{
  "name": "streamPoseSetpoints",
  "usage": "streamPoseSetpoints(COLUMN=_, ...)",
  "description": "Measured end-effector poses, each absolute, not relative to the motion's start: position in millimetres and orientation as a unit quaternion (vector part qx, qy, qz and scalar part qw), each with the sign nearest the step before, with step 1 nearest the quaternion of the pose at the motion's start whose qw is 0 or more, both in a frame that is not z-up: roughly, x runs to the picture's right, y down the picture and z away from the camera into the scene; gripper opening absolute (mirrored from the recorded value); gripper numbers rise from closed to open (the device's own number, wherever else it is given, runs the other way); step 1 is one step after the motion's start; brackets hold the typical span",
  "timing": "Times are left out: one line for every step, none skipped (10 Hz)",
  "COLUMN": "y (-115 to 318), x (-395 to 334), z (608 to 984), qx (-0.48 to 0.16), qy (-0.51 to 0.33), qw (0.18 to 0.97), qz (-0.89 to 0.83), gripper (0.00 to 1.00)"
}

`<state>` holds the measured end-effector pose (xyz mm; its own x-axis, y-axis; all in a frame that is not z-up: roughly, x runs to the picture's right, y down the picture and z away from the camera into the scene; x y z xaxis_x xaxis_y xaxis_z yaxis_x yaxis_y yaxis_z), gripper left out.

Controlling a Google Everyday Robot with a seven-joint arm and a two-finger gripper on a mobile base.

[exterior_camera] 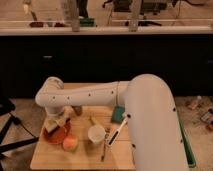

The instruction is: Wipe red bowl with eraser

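Eraser work sits at the counter's (82, 159) left edge, where the red bowl (54, 137) rests toward the front-left corner. The eraser (51, 125) lies over the bowl's back rim, at the claw (59, 122). Whether the claw is clamped on it cannot be told. The eraser looks light and stiff, best pinched across its narrow sides. The bowl may slide when rubbed.

The desk (47, 161) is a light wooden top.

- Left: the red bowl (55, 136).
- Just near-right of the bowl: a round orange fruit (70, 143).
- Centre: an upright white cup (96, 134).
- Right of the cup: a marker pen (116, 134), lying diagonally.
- Beyond the pen: a teal block (118, 114).

The tool (59, 121) is over the bowl's far side, with the eraser (50, 125) at it.
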<state>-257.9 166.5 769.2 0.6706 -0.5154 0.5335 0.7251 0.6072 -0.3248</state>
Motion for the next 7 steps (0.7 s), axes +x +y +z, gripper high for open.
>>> streamPoseSetpoints(y=173, x=-256, z=765, qx=-0.268, qy=-0.196, qw=0.863, qz=-0.381, gripper=0.0)
streamPoseSetpoints(y=177, x=-256, z=763, qx=-0.27, qy=-0.19, qw=0.859, qz=-0.391, gripper=0.0)
streamPoseSetpoints(y=182, x=-255, z=761, qx=-0.274, qy=-0.184, qw=0.855, qz=-0.399, gripper=0.0)
streamPoseSetpoints(y=187, x=-255, z=759, qx=-0.277, qy=-0.181, qw=0.852, qz=-0.407, gripper=0.0)
streamPoseSetpoints(y=190, x=-255, z=759, qx=-0.279, qy=-0.179, qw=0.85, qz=-0.41, gripper=0.0)
streamPoseSetpoints(y=193, x=-254, z=759, qx=-0.281, qy=-0.178, qw=0.849, qz=-0.411, gripper=0.0)
streamPoseSetpoints(y=195, x=-253, z=760, qx=-0.283, qy=-0.177, qw=0.848, qz=-0.411, gripper=0.0)
